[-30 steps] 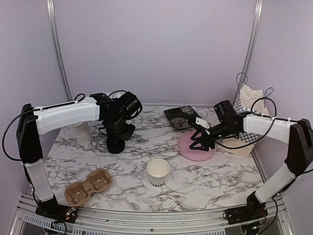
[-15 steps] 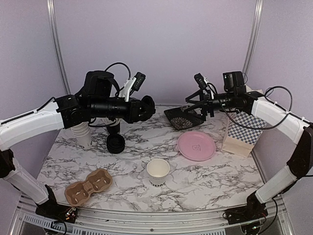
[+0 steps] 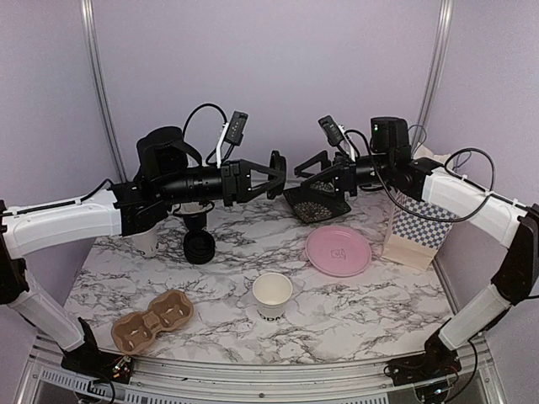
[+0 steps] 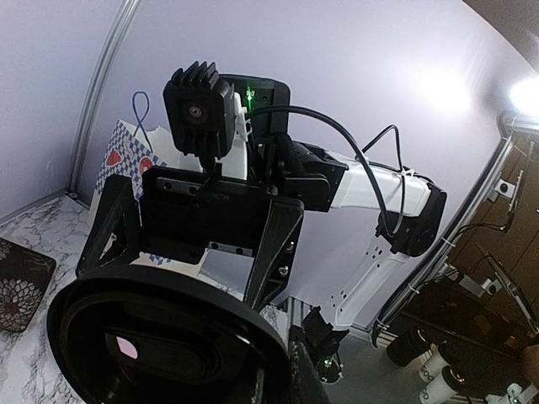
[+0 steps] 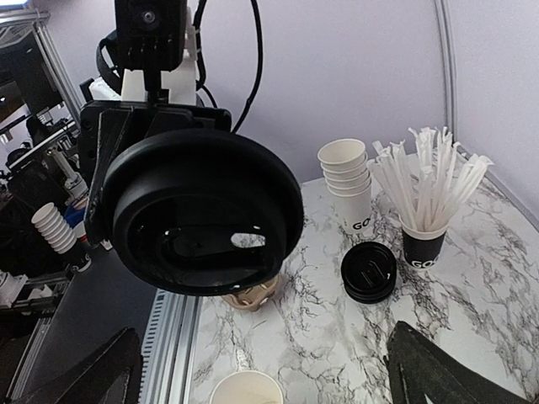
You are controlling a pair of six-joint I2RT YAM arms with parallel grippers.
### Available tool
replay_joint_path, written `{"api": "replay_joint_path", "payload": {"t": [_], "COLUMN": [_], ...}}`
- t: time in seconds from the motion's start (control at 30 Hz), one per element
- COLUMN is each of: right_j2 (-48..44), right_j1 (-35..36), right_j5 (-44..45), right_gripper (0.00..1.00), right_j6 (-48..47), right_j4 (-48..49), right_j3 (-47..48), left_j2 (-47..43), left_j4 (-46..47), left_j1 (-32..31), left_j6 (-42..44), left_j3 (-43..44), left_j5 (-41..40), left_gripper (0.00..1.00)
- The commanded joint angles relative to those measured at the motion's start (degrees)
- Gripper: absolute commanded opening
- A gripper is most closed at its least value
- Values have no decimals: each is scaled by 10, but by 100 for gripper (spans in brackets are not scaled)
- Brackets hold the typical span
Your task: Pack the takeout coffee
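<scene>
Grips black lid (image 5: 206,223) on edge in pinched left gripper (image 3: 271,174), flat face toward right gripper (image 3: 307,175), spread wide, empty. Leaves lidless cup (image 3: 272,295) upright, mouth up, near worktop's (image 3: 362,303) front edge.

**Even, diffuse lighting**

Soft, even light fills all views; shadows on the marble table (image 3: 370,311) are faint. In the left wrist view a lamp (image 4: 526,93) flares at the right edge, the corner post (image 4: 105,84) bows, and the near black lid (image 4: 168,345) looks slightly soft.

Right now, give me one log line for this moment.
left claw: shut on black lid, mid-air | right claw: open, facing lid | open cup: on table, unlidded
</scene>
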Motion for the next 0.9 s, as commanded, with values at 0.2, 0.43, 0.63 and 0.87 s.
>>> {"api": "replay_joint_path", "payload": {"t": [0.2,0.43,0.63,0.87], "right_j2": [9,11,12,15], "right_j1": [37,49,57,62], "right_j5": [-10,-3,1,8], "right_gripper": [99,98,99,98], "right_j6": [-22,-43,-55,-50], "right_j4": [-13,-25,-34,-29], "right_j3": [49,54,57,56], "left_j2": [20,26,35,42], "left_j4": [100,108,112,113], "left_j1": [2,2,2,2], "left_j6": [-56,-65,-73,-79], "left_j3": [-13,-14,-10,-8], "left_j5": [37,35,34,33], "left_gripper": [4,4,4,5]}}
